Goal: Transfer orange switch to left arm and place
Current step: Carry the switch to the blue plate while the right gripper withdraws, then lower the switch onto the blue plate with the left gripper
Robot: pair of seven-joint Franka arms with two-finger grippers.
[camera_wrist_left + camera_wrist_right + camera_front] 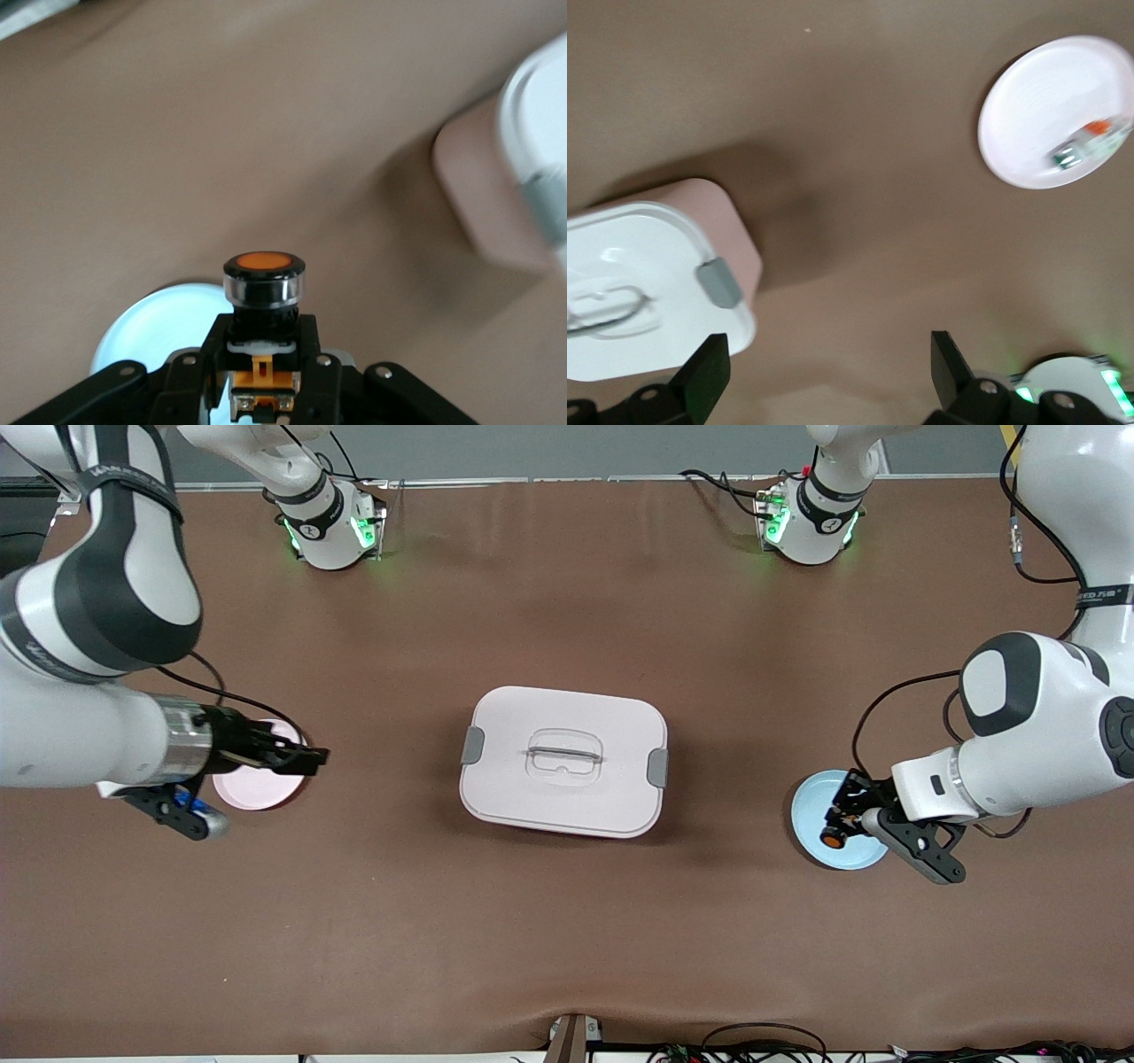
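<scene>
The orange switch (831,837) is black with an orange round cap. My left gripper (840,825) is shut on it over the blue plate (819,802) at the left arm's end of the table. In the left wrist view the switch (263,282) stands between the fingers of my left gripper (263,341), cap pointing away, with the blue plate (155,320) under it. My right gripper (306,759) is open and empty over the pink plate (252,790); its open jaws (828,367) hold nothing. The white box (563,760) sits mid-table between both grippers.
The box also shows in the left wrist view (536,133) and the right wrist view (629,266). In the right wrist view a small silver-and-white part with a red bit (1081,146) lies on the pink plate (1036,97). Brown table (567,939) lies around.
</scene>
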